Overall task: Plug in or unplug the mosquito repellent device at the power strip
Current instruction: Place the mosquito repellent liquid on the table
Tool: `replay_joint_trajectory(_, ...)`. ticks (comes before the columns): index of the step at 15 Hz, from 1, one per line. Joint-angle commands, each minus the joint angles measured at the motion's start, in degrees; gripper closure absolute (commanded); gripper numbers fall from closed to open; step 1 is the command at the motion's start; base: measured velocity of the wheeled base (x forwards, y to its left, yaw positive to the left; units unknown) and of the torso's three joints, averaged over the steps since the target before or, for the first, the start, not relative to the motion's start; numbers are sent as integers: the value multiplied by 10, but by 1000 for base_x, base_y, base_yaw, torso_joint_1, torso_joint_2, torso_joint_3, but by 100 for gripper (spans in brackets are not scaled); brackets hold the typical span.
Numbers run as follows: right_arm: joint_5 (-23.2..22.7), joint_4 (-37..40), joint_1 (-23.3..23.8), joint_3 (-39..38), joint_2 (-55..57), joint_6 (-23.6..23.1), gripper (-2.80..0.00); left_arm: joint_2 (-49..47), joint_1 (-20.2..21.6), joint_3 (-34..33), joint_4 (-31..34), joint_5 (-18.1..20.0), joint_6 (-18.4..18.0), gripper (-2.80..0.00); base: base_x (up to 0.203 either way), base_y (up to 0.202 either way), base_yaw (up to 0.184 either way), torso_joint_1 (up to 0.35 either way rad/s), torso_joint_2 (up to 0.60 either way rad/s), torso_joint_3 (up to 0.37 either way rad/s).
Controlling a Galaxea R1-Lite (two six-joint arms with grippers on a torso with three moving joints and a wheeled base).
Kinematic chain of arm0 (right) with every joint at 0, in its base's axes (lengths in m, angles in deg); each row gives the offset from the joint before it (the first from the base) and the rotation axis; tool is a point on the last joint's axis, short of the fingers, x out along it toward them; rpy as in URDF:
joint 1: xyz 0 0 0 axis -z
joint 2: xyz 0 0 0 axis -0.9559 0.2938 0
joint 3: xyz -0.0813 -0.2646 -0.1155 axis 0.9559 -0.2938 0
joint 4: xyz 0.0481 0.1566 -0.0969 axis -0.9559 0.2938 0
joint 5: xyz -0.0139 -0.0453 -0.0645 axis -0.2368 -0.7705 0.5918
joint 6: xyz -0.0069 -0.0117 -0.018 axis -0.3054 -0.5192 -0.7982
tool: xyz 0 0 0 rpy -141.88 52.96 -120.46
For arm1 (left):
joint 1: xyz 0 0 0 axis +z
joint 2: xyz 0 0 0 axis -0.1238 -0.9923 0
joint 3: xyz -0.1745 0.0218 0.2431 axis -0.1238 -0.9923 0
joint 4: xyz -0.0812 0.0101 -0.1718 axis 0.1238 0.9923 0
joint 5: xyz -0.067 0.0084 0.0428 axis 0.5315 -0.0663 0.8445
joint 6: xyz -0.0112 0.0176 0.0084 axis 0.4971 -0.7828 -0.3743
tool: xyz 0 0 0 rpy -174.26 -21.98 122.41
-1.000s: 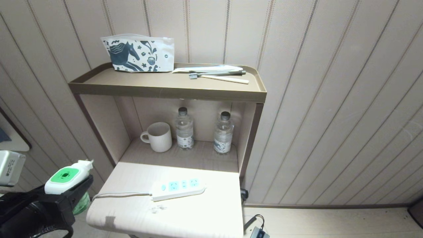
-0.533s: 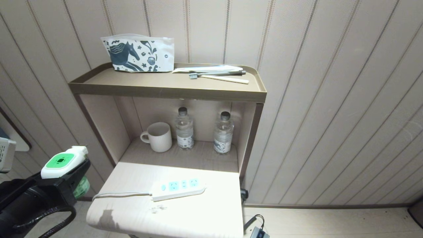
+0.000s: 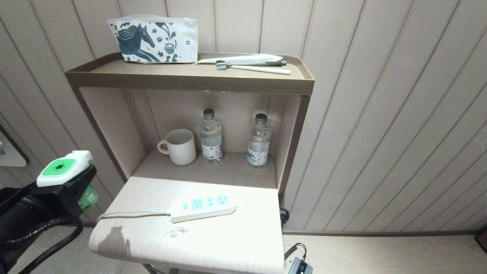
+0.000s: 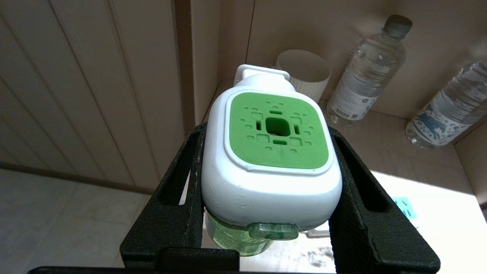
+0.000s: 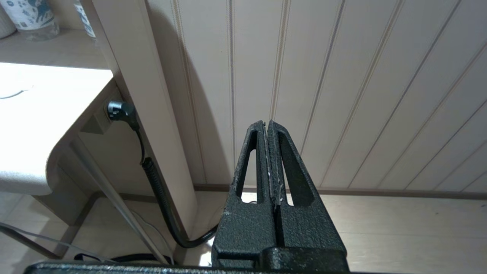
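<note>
Left gripper point(image 3: 72, 179): hanging off the left edge of the nightstand, out over the floor, its two black fingers point(image 4: 182, 179) clamping the sides of the mosquito repellent device point(image 3: 62, 169). Jaws standing about halfway apart, filled by the device's body.

Mosquito repellent device: sitting in that grip with its green top facing up, the white plug end pointing toward the shelf unit, the translucent green bottle point(image 4: 243, 238) hanging below the white body. It is touching neither the tabletop nor the strip, and is well apart from the sockets.

Power strip point(image 3: 201, 206): lying flat on the pale tabletop point(image 3: 228, 247), light-blue socket faces up, nothing plugged in. Its whitish-grey cord point(image 3: 129, 215) is trailing leftward over the table edge.

Lower shelf niche: holding a ribbed white mug point(image 3: 179, 146) on the left, then two clear water bottles point(image 3: 211, 137) with dark caps standing upright side by side.

Top shelf point(image 3: 182, 78): carrying a white pouch point(image 3: 154, 38) printed with a dark blue horse, leaning at the wall, and a toothbrush point(image 3: 253, 68) lying beside a flat white packet.

Right gripper point(image 5: 268, 160): hanging idle low beside the unit's right side panel, facing the panelled wall, its fingers pressing together with nothing between them. A black corrugated cable point(image 5: 159, 194) is running down from a plug under the tabletop nearby.
</note>
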Motion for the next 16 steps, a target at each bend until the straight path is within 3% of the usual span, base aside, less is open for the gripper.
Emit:
replay_joint_trajectory(1,0,0,0,0,2,0,0,3,0,19,-2,-3,-13,0,0,0,0,-240,537,304)
replay_joint_trajectory(16,0,0,0,0,2,0,0,-34,0,45,-3,4,-19,0,0,0,0,-202,495,290)
